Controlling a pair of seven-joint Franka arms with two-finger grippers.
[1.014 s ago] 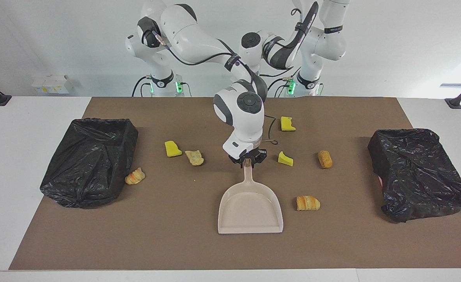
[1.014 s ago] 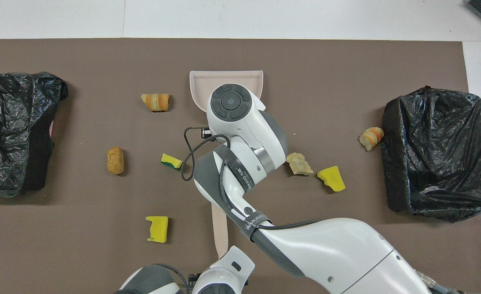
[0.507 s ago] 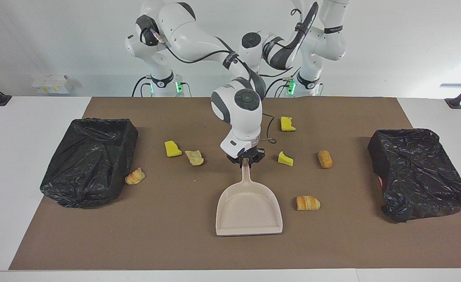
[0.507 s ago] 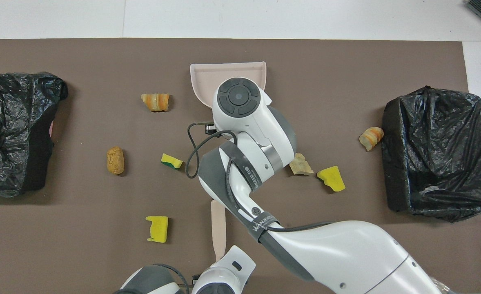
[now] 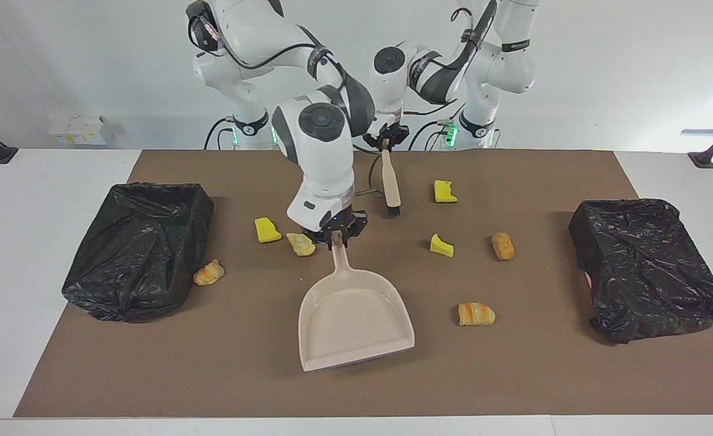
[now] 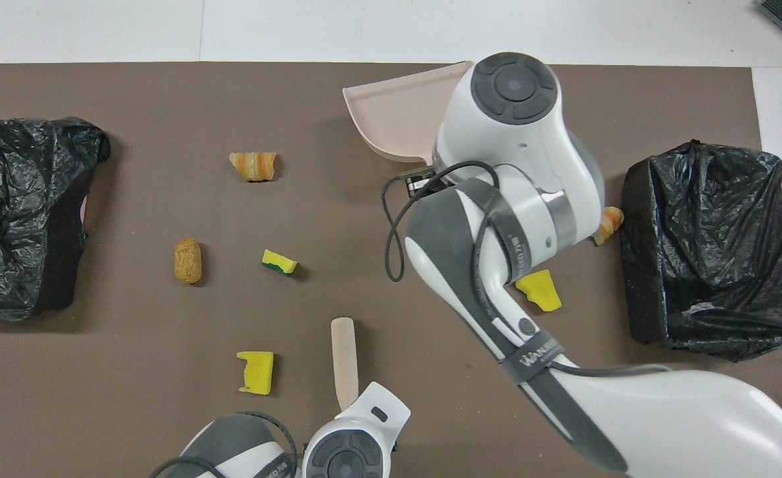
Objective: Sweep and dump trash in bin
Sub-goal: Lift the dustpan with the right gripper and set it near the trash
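Readable text: "WANJEE…", white capitals on dark grey strap (image 6: 536, 350) round white right robot arm (image 6: 510, 199), overhead view. Second printed line on upper grey band (image 6: 507, 229) of same arm, illegible. Nothing else legible.

I count three yellow sponge chunks (image 5: 268, 231) (image 5: 444, 191) (image 5: 441, 246) and four golden-brown pastries (image 5: 301, 244) (image 5: 209, 272) (image 5: 502, 246) (image 5: 476, 313), all lying loose on the surface. One pastry touches the bin (image 5: 138, 248) at the right arm's end; the second bin (image 5: 647, 266) sits well apart from any piece.
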